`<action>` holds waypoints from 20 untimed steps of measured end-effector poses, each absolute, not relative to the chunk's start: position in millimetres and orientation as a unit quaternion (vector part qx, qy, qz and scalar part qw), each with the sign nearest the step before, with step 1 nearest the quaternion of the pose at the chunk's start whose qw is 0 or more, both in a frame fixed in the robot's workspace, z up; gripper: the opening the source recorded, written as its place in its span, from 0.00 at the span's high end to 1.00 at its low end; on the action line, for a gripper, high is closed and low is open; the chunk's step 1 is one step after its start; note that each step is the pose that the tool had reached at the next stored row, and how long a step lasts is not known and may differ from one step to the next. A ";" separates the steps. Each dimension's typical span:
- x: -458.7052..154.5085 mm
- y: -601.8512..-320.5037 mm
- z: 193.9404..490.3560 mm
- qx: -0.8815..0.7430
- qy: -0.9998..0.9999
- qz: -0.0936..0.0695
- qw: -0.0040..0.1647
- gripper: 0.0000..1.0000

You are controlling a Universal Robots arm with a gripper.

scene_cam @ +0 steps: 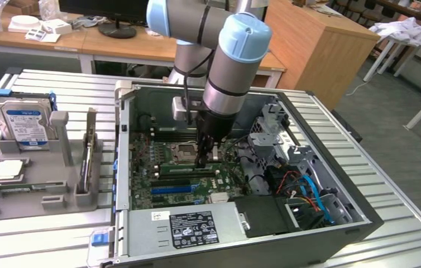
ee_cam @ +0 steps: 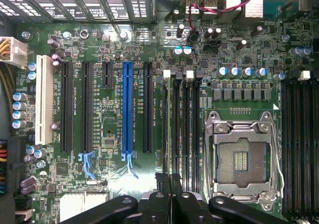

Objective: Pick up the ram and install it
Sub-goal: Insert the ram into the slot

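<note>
The ram (scene_cam: pixel 184 167) is a thin green stick standing on edge along a memory slot, just in front of the CPU socket (scene_cam: pixel 186 149) inside the open computer case. My gripper (scene_cam: pixel 209 163) reaches straight down into the case and is shut on the ram's upper edge near one end. In the wrist view the gripper (ee_cam: pixel 169 176) has its black fingers (ee_cam: pixel 160 184) pressed close together over the memory slots (ee_cam: pixel 179 124) beside the CPU socket (ee_cam: pixel 244 159). I cannot tell whether the ram is fully seated.
A grey parts tray (scene_cam: pixel 39 190) at the exterior view's left holds a silver hard drive (scene_cam: pixel 24 120) and a small square processor chip (scene_cam: pixel 9 170). The power supply (scene_cam: pixel 188 229) and a drive cage with cables (scene_cam: pixel 307 190) crowd the case. Expansion slots (ee_cam: pixel 127 109) lie beside the memory slots.
</note>
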State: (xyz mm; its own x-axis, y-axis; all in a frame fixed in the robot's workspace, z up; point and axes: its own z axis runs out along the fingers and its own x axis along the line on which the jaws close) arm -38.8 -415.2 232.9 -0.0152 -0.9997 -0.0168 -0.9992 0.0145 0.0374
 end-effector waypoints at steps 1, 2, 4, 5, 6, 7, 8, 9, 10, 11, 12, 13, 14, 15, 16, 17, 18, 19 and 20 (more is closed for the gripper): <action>-38.8 -415.2 232.8 0.702 -0.712 -0.019 0.007 0.88; -38.8 -415.1 232.3 0.702 -0.712 -0.019 0.007 0.88; -38.8 -415.2 231.9 0.702 -0.712 -0.019 0.007 0.88; -38.8 -415.2 231.8 0.702 -0.712 -0.019 0.007 0.88; -38.8 -415.2 231.6 0.702 -0.712 -0.019 0.007 0.88; -38.8 -415.1 231.5 0.702 -0.712 -0.019 0.007 0.88; -38.8 -415.2 231.3 0.702 -0.712 -0.019 0.007 0.88; -38.8 -415.1 231.2 0.702 -0.712 -0.019 0.007 0.88; -38.8 -415.2 231.2 0.702 -0.712 -0.019 0.007 0.88; -38.8 -415.1 231.2 0.702 -0.712 -0.019 0.007 0.88; -38.8 -415.1 231.2 0.702 -0.712 -0.019 0.007 0.88; -38.8 -415.1 231.2 0.703 -0.711 -0.019 0.007 0.88; -38.8 -415.1 231.2 0.703 -0.711 -0.019 0.007 0.88; -38.8 -415.1 231.2 0.704 -0.710 -0.019 0.007 0.88; -38.8 -415.2 231.2 0.704 -0.710 -0.019 0.007 0.88; -38.8 -415.1 231.2 0.705 -0.709 -0.019 0.007 0.88; -38.8 -415.1 231.2 0.705 -0.709 -0.019 0.007 0.88; -38.8 -415.2 231.2 0.706 -0.708 -0.019 0.007 0.88; -38.8 -415.1 231.2 0.706 -0.708 -0.019 0.007 0.88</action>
State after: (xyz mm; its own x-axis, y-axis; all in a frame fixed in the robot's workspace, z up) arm -38.8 -415.1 231.2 -0.0038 -0.9999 -0.0169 -0.9993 0.0032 0.0374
